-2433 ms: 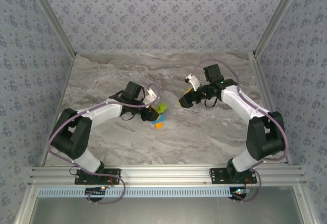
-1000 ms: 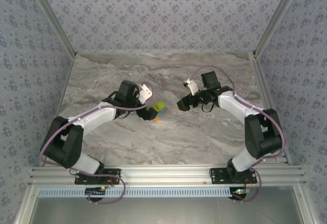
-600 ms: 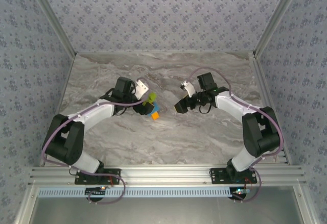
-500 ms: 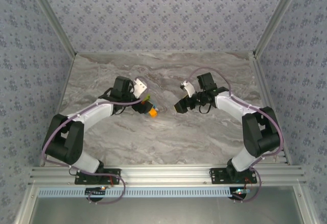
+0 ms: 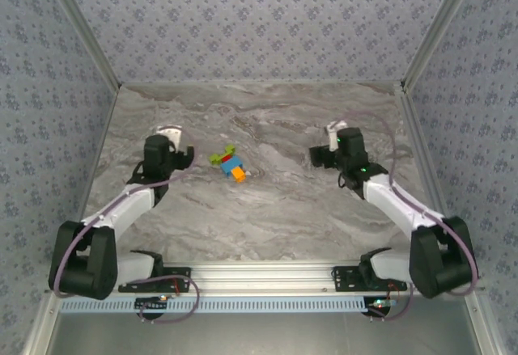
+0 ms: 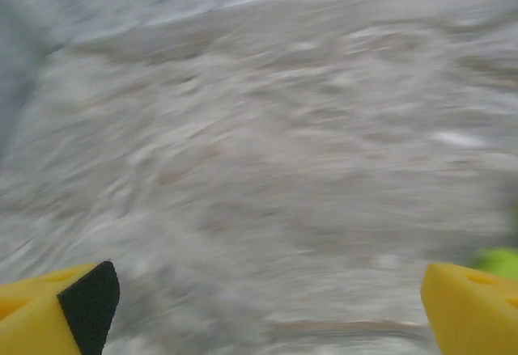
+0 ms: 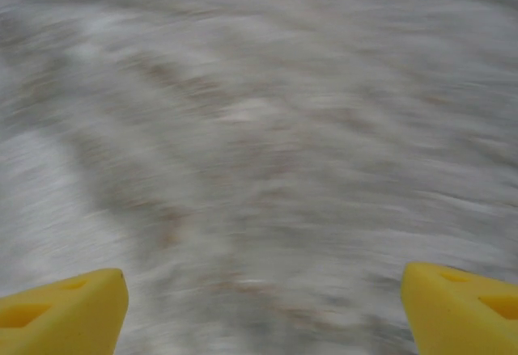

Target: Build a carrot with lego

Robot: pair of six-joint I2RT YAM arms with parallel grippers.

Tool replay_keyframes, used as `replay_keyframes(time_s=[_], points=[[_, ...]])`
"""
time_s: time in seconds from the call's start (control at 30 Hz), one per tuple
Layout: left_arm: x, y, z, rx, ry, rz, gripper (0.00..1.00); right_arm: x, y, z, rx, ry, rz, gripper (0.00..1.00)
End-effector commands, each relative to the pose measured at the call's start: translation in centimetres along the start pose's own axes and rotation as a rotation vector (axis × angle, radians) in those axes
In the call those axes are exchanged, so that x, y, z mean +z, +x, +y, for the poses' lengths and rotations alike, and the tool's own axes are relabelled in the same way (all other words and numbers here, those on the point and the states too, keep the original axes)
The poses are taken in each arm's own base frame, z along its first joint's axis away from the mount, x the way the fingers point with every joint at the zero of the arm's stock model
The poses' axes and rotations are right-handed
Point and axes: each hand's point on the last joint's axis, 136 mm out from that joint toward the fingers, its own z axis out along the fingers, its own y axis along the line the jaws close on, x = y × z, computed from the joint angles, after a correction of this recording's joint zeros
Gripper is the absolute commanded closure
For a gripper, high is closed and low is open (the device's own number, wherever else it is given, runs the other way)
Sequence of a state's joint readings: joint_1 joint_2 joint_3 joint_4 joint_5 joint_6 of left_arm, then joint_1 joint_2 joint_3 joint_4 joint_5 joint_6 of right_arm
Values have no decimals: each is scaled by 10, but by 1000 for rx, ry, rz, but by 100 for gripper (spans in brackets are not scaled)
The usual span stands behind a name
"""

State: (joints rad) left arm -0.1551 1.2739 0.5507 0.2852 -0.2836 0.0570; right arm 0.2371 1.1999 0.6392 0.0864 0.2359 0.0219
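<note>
From the overhead camera I see the carrot (image 5: 230,165), a small joined stack of plastic lego bricks. It lies flat on the grey marbled worktop (image 5: 283,217) between my two arms. Its lime-green end points to the far left, red and blue sit in the middle, and the orange end is nearest my bases. It touches neither gripper. My left gripper (image 5: 176,149) is off to its left and my right gripper (image 5: 318,156) is well apart on its right.

The wrist cameras, both blurred, show how wide the fingers stand. My left gripper (image 6: 263,310) has its yellow fingertips (image 6: 48,310) spread to the frame's lower corners, released, with bare worktop between them. A lime-green smear (image 6: 499,259) at the right edge is too blurred to name. My right gripper (image 7: 261,310) also stands wide, grasping nothing.
</note>
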Motion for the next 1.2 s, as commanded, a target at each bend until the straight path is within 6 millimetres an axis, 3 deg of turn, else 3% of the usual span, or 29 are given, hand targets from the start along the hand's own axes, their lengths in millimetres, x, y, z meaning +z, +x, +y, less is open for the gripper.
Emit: replay_keyframes(time_s=[0.0,0.07,0.27,0.47,0.6,0.77,0.87,0.97,1.17], points=[[16,11,24,-77,-147,-14,3,-5,11,-70,84,303,-100,9],[25,9,16,-65,-115,-54,3,-2,24,-76,83,303,-105,10],[50,15,22,-103,-94,-13,3,9,45,-78,97,302,-171,9],[49,15,18,-104,-62,-25,3,41,46,-74,85,247,-178,9],[41,15,15,-107,-31,-71,3,48,52,-71,100,182,-152,0],[21,25,8,-120,38,-207,3,51,57,-71,107,184,-150,0],[25,28,1,-94,66,-185,3,51,57,-72,109,183,-146,0],[39,28,14,-154,46,-119,2,53,58,-73,122,167,-139,0],[40,27,15,-165,52,-127,2,53,58,-73,132,150,-137,0]])
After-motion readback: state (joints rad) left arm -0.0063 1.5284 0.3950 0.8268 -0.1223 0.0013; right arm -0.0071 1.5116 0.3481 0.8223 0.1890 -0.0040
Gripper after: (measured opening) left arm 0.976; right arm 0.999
